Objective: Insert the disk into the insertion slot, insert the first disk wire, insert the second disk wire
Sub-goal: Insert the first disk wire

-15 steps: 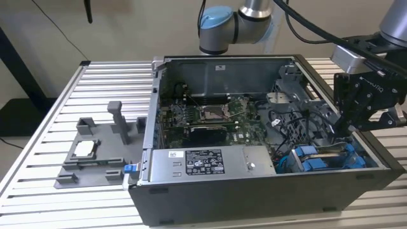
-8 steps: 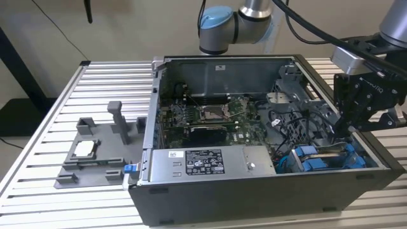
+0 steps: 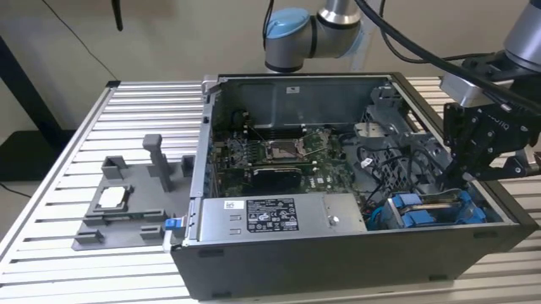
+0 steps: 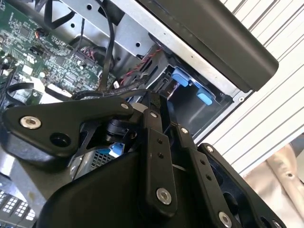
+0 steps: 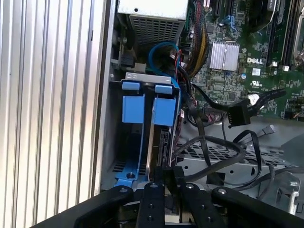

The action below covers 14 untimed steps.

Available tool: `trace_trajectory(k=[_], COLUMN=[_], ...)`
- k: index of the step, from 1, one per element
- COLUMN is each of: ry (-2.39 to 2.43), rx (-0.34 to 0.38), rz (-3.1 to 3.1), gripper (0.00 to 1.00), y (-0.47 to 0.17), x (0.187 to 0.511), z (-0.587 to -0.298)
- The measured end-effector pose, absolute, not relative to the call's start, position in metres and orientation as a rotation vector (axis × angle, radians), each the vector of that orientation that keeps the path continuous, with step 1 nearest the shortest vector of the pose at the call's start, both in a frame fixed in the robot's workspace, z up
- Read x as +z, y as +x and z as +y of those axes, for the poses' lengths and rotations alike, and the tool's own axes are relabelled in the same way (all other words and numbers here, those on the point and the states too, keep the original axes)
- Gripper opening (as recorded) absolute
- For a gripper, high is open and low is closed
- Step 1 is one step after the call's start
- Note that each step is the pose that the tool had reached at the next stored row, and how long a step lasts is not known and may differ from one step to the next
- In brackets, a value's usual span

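Disk [image 5: 164, 114] standing in insertion slot [image 5: 107, 142], slatted table [image 3: 85, 266]

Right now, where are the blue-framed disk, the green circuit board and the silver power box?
Disk [image 5: 165, 112]: first wrist view, its blue end tab.
Circuit board [image 3: 249, 152]: exterior view, green surface.
Power box [image 3: 343, 209]: exterior view, bare silver side.
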<state>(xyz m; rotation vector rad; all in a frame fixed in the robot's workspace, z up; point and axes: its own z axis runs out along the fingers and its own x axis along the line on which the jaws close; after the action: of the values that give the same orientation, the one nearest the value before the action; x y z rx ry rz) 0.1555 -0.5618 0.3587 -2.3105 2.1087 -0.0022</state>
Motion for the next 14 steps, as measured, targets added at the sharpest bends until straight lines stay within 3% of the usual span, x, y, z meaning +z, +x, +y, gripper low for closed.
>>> trace_trajectory(k=[14], ry=[-2.293], rx=[0.003], rz=[2.103], gripper=[0.19], y=[0.155], x=[0.346], z=[-0.562])
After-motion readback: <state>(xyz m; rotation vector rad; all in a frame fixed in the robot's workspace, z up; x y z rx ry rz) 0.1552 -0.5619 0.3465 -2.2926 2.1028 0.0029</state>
